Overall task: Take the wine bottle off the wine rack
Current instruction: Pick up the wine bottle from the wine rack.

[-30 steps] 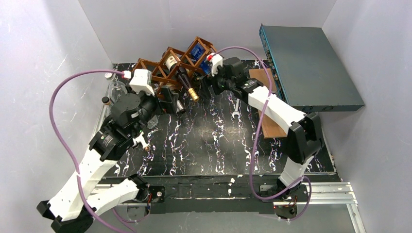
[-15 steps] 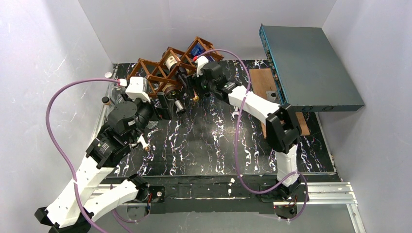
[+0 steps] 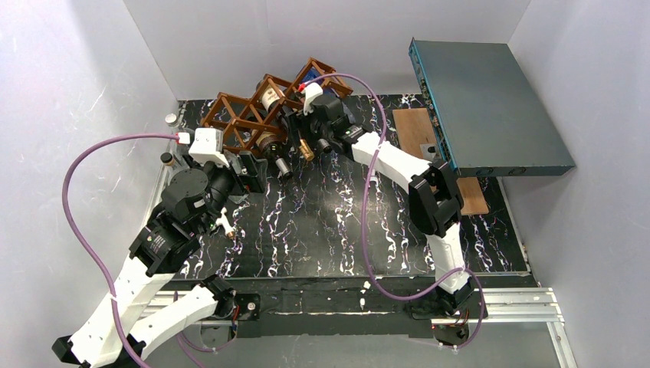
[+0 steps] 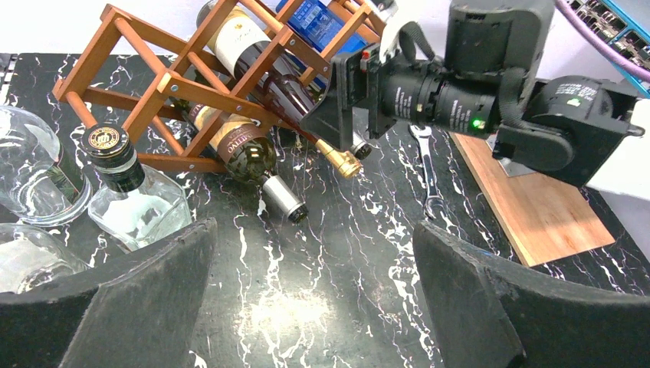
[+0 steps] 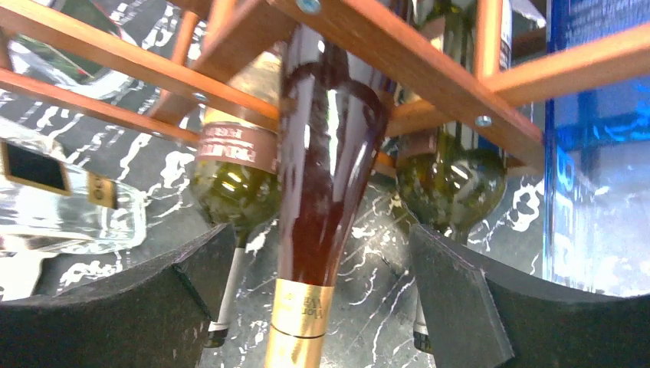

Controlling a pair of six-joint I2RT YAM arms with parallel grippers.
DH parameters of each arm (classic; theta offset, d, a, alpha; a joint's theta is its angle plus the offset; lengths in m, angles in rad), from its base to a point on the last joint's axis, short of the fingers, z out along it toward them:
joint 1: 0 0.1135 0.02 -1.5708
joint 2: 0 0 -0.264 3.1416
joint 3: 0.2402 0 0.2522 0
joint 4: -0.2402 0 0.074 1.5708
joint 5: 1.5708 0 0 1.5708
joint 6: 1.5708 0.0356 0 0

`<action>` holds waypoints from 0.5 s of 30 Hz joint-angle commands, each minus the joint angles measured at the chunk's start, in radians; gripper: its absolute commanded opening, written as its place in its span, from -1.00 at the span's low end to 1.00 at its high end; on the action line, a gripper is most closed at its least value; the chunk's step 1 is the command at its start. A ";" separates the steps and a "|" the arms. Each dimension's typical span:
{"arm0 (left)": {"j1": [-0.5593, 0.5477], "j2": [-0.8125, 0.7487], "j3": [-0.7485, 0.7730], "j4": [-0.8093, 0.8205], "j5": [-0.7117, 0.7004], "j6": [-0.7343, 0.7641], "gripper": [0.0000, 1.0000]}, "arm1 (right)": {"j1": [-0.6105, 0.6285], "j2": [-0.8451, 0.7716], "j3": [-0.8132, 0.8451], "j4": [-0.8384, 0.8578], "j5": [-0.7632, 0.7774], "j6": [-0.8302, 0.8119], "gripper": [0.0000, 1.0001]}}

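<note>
The reddish-brown wine rack (image 3: 245,115) (image 4: 153,84) (image 5: 429,69) stands at the back of the table with several bottles lying in its cells. One dark wine bottle (image 4: 341,159) (image 5: 326,176) with a gold foil neck (image 3: 306,149) points down out of the rack toward the table. My right gripper (image 3: 316,136) (image 5: 318,253) straddles that neck, open, with a gap showing on each side. My left gripper (image 3: 249,170) (image 4: 314,238) hangs open over bare table in front of the rack, a silver-capped bottle (image 4: 260,172) just beyond it.
Clear glass bottles (image 4: 138,207) (image 3: 172,134) stand left of the rack. A blue box (image 4: 318,23) (image 5: 598,153) sits in the rack's right cell. A wrench (image 4: 429,172) (image 3: 372,170) lies on the table, beside a wooden board (image 3: 418,126) and a large grey-blue case (image 3: 490,100).
My right arm has shifted slightly left at the rack, bringing its gripper around the gold-necked bottle. My left arm has drawn back slightly, still open.
</note>
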 commanded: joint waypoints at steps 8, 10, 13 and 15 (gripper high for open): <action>0.005 -0.025 -0.014 0.018 -0.003 0.006 0.97 | -0.053 -0.152 0.070 -0.118 -0.115 -0.125 0.97; 0.005 -0.035 -0.028 0.026 -0.005 0.005 0.97 | -0.094 -0.164 0.075 -0.142 -0.142 -0.200 0.97; 0.006 -0.036 -0.035 0.037 0.000 0.003 0.97 | -0.175 -0.164 0.110 -0.203 -0.241 -0.266 0.97; 0.006 -0.030 -0.032 0.040 0.006 0.004 0.97 | -0.216 -0.142 0.145 -0.230 -0.280 -0.301 0.97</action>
